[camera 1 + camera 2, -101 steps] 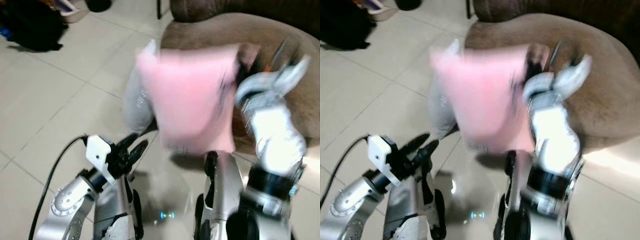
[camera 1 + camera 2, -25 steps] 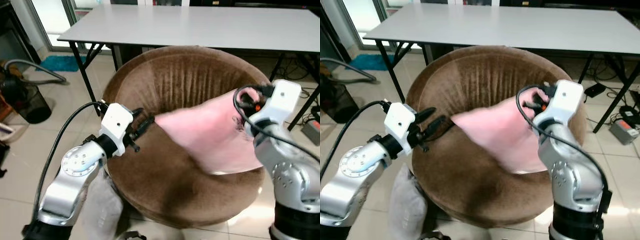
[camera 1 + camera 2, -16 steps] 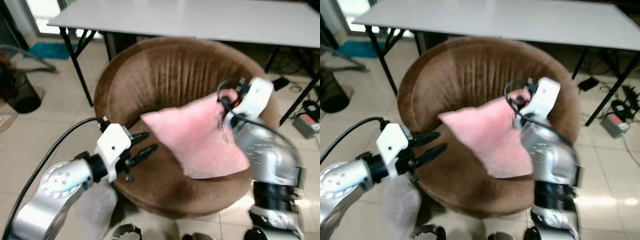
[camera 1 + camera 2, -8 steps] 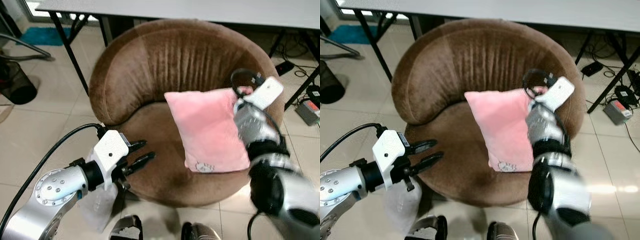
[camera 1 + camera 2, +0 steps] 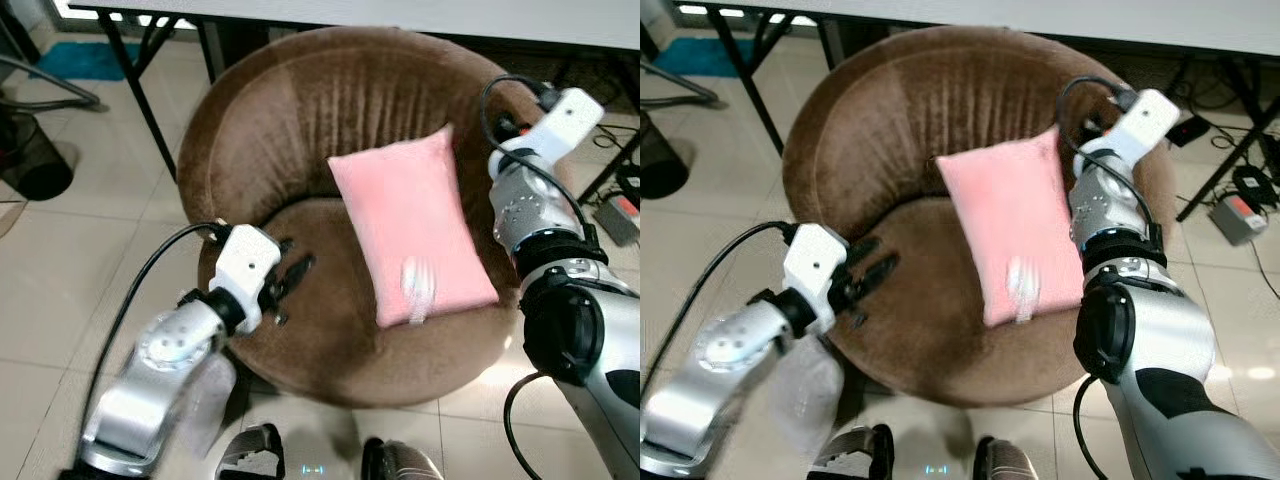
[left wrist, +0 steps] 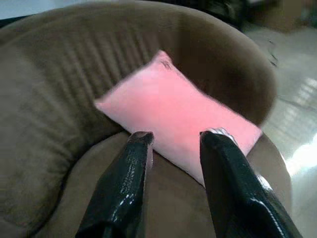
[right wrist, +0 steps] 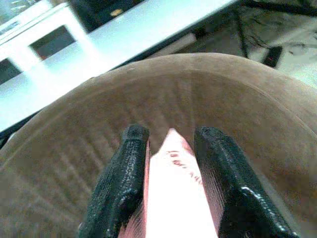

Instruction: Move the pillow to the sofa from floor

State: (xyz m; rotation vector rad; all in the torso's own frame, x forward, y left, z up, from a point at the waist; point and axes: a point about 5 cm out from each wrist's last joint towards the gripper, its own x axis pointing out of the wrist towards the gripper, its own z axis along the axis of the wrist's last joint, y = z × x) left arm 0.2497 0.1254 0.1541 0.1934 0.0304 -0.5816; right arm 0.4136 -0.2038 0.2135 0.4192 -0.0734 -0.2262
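The pink pillow [image 5: 413, 235] lies on the round brown sofa [image 5: 300, 130] at frame centre, long axis running toward its backrest. The right gripper [image 7: 171, 186], nearer, is just right of the pillow's upper corner, fingers parted, apparently not clamping. The left gripper [image 6: 173, 183] hovers open at lower left, pillow just ahead

Soft pink cloth pillow [image 5: 412, 236] on matt ribbed plush sofa [image 5: 290, 130]
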